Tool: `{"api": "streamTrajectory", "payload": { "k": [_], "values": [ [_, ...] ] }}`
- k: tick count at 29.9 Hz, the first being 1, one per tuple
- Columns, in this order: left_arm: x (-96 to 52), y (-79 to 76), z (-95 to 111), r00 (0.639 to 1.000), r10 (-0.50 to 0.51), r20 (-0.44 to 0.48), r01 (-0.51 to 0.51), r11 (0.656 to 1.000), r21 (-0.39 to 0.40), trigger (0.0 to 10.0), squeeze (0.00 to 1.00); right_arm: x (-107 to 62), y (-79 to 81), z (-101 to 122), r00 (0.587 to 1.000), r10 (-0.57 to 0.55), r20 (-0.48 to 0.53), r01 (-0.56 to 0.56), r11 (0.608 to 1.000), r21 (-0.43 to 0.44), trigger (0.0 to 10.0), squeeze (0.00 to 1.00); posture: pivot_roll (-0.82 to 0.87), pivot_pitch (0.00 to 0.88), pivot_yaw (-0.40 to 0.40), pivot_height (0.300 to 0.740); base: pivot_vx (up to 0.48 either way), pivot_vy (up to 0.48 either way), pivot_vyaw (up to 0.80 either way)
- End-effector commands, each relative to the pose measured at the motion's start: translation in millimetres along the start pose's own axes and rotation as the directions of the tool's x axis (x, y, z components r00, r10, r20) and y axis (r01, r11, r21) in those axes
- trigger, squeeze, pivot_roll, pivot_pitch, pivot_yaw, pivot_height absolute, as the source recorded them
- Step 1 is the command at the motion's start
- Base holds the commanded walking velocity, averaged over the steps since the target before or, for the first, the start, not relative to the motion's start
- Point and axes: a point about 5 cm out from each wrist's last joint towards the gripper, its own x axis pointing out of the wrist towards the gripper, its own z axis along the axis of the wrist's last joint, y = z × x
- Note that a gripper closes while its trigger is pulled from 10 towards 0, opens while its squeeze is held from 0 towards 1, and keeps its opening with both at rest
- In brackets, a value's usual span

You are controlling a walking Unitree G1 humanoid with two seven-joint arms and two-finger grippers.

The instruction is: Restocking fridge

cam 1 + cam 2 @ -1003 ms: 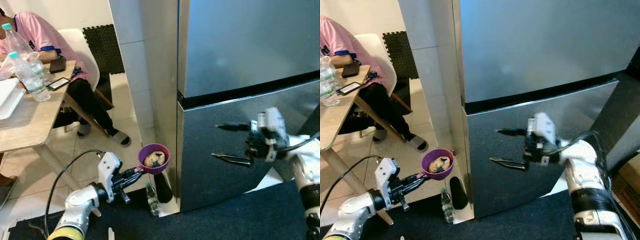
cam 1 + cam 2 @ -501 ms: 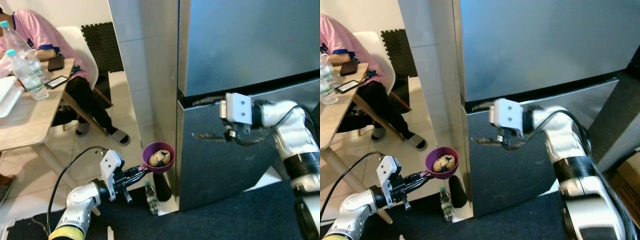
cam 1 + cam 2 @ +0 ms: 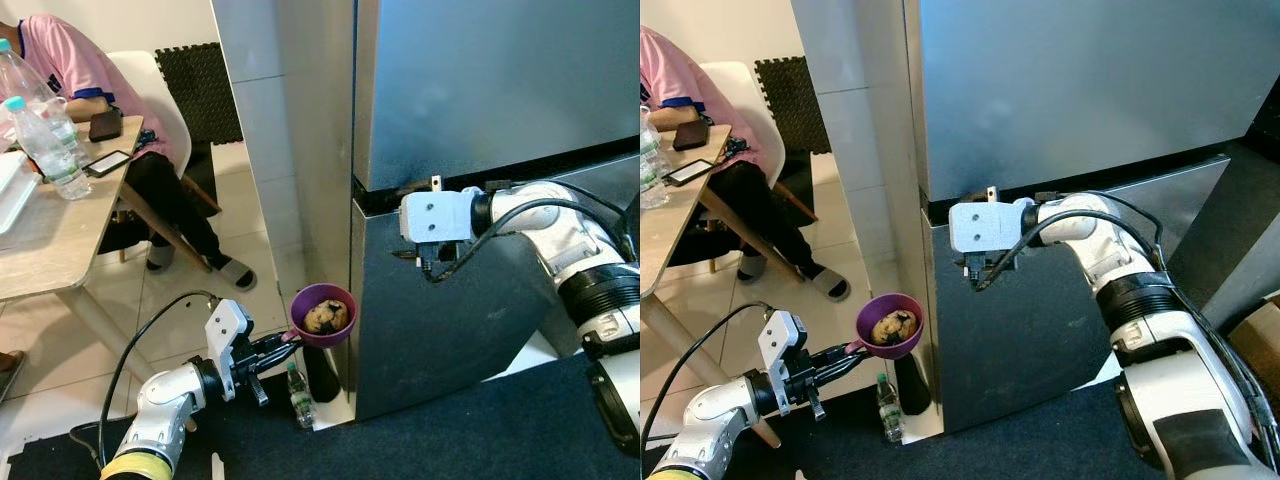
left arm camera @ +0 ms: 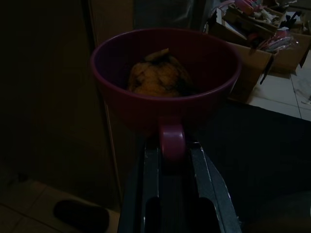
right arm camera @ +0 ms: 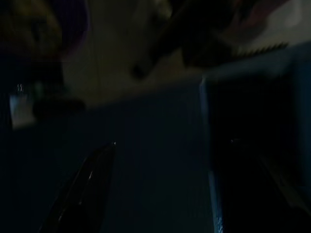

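Observation:
A purple cup [image 3: 322, 322] with a brown muffin-like food [image 4: 158, 75] in it hangs low beside the fridge's left corner. My left gripper [image 3: 272, 348] is shut on the cup's handle [image 4: 172, 141]. The silver fridge has an upper door [image 3: 480, 80] and a dark lower door [image 3: 440, 330]. My right gripper [image 3: 402, 224] is at the lower door's top left corner, by the seam between the doors. Its fingers stand apart, open, with nothing held. The right wrist view is dark and blurred, with both fingers [image 5: 85, 191] faintly visible.
A tiled column [image 3: 255, 120] stands left of the fridge. A small bottle [image 3: 294, 388] and a dark object [image 3: 320, 378] sit on the floor at its foot. A person in pink [image 3: 60, 70] sits at a wooden table [image 3: 50, 240] with water bottles [image 3: 35, 135]. A dark mat [image 3: 480, 430] lies underfoot.
My right gripper has swung left across the lower door, from mid-door to its top left corner at the seam. The left gripper has brought the cup slightly closer to the fridge.

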Motion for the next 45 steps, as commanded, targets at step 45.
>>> {"api": "streamTrajectory", "payload": {
  "k": [45],
  "values": [
    [3.1,-6.5,3,1.0,-0.026,-0.002,0.026,0.999,0.027,10.0,0.0,-94.0,73.0,64,0.382,0.344,0.858,-0.687,0.726,0.014,10.0,0.0,-0.02,0.042,-0.003,0.74,0.0,0.0,0.0]
  ]
}}
